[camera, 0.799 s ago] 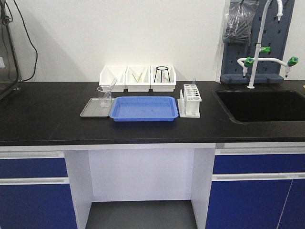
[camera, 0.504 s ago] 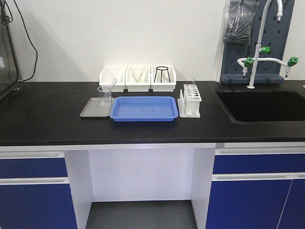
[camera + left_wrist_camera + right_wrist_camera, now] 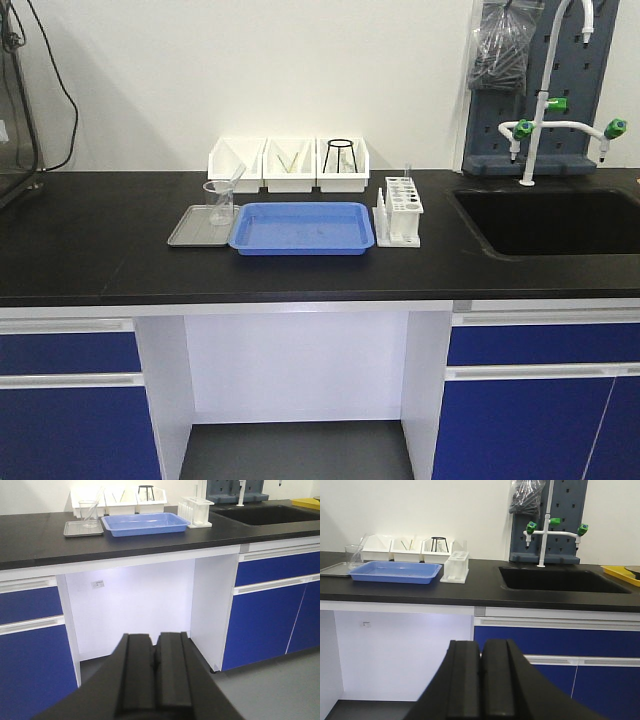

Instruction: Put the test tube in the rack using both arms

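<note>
Both arms sit low and back from the bench [image 3: 100, 240], out of the front view altogether, so I go by the wrist cameras. The left gripper [image 3: 155, 642] is clenched, its black fingers pressed together with only a seam between them and nothing in it. The right gripper [image 3: 481, 647] is the same, clenched and empty. The tube [image 3: 362, 542], as best I can read it, leans in the beaker [image 3: 220, 203] on the grey tray [image 3: 185, 238] at the left end of the row. Its top tilts up toward the right and the bins [image 3: 290, 165], so its long axis is slanted, not upright. From both grippers it lies up and ahead, above the bench edge: a little to the left of the left one, far to the left of the right one. I judge the left arm the nearer to pick it, while the rack [image 3: 400, 210], past the blue tray [image 3: 300, 228] on the right, lies closer to the right arm. The glass is faint against the white bins, and I cannot make out its lower end inside the beaker. A second thin clear upright rises from the rack's back corner; whether that is another tube I cannot tell. Which holes are free is too small to see.
</note>
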Controlling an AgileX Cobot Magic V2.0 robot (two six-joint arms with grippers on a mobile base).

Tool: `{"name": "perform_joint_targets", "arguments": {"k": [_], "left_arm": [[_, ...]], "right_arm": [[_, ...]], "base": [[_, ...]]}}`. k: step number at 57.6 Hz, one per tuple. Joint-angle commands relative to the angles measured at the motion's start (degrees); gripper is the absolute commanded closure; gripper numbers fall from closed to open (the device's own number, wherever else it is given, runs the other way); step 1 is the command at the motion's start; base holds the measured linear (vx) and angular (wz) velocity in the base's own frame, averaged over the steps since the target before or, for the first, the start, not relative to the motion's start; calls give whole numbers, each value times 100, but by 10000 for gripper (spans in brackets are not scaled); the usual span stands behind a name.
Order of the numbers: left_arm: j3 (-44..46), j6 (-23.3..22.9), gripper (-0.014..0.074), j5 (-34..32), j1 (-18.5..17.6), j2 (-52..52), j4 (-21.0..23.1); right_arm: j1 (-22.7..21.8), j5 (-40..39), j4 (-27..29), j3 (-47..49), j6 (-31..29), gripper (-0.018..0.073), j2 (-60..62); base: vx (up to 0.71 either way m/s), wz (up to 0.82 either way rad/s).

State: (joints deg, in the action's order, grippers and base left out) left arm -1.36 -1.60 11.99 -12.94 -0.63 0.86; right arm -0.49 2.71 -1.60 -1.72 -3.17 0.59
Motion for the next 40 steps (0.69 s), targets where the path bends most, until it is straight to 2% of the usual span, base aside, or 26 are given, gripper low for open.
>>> {"name": "perform_joint_targets", "arguments": {"k": [1,18,40], "left_arm": [[128,-7,604,-453,15,-15,47],[128,-7,604,-453,15,-15,47],[128,-7,604,-453,15,-15,47]], "right_arm": [[0,-428,-53,-109,-18,567,45],[0,-428,-53,-109,-18,567,45],[5,-428,-53,-109,-18,567,45]], "base": [[5,1],[15,1],[34,2]]}}
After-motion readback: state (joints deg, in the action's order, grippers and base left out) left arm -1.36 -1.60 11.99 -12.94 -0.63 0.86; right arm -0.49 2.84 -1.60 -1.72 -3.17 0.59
